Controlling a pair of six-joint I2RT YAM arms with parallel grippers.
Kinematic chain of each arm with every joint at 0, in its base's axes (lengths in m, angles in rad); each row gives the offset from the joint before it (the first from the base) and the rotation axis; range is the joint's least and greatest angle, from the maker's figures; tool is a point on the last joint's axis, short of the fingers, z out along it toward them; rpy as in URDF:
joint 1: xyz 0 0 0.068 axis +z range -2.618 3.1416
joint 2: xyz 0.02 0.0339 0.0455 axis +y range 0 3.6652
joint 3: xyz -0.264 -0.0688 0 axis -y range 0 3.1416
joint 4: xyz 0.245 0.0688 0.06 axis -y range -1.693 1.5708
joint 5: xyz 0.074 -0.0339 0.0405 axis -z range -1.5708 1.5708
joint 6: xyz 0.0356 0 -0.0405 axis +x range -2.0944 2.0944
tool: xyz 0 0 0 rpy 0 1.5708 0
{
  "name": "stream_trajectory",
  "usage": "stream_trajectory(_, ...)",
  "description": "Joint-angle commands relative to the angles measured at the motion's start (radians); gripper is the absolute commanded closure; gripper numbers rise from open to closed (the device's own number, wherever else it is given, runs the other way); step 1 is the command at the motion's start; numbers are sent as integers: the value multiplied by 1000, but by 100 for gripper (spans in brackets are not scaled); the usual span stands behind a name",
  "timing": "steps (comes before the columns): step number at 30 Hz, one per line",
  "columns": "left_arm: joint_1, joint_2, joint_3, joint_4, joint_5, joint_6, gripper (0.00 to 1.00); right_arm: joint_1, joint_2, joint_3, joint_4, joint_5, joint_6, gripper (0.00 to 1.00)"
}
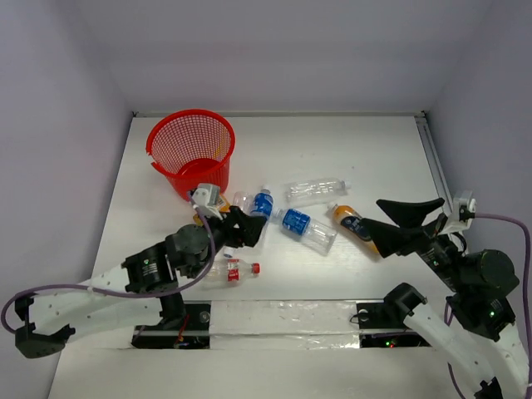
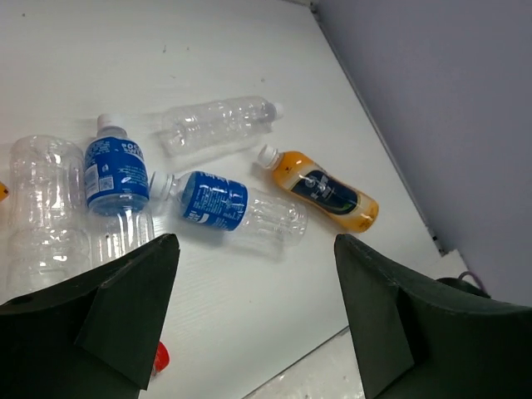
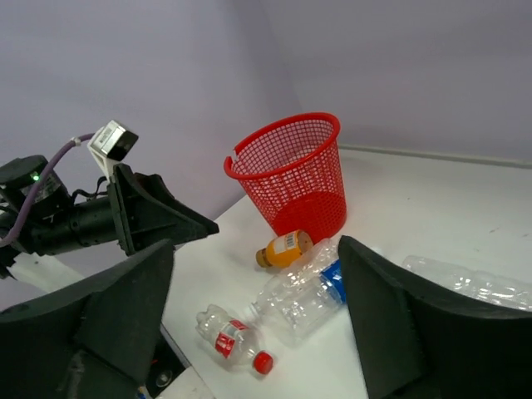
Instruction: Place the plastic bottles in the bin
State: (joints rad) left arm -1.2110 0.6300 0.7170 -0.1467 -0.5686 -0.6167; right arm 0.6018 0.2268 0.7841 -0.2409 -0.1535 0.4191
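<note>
Top external view shows the plastic bottles (image 1: 307, 226) lying loose on the counter (image 1: 374, 150) between the arms, with the bin (image 1: 191, 140) standing at the far left, just beyond them. The left claw (image 1: 248, 226) and right claw (image 1: 378, 214) both gape, holding nothing. The left hangs over a blue-labelled bottle (image 2: 214, 200), the right near the orange bottle (image 2: 326, 191). The clear ones look empty: light, thin-walled, likely to dent and roll under a pinch. The orange one seems full, so heavier and firmer. Best to take each across its labelled middle, fingers square to its length.
</note>
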Motion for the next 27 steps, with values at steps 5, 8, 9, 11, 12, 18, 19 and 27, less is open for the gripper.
stream_trajectory(5,-1,207,96,178,96,150,33,0,-93,20,-18,121,1,76)
stream_trajectory(8,-1,295,124,235,92,218,57,0,-103,41,-58,150,-3,100)
stream_trajectory(9,-1,318,136,245,90,245,65,0,-101,50,-75,150,-5,100)
stream_trajectory(11,-1,390,179,265,87,267,88,0,-104,55,-87,150,-6,100)
stream_trajectory(12,13,413,191,275,85,278,100,0,-106,58,-92,155,-6,100)
stream_trajectory(18,119,641,304,320,216,324,100,0,-89,72,-169,206,-8,100)
stream_trajectory(19,119,677,329,312,216,334,100,0,-89,69,-172,204,-6,100)
stream_trajectory(27,205,994,553,273,300,472,100,0,-95,46,-212,195,1,100)
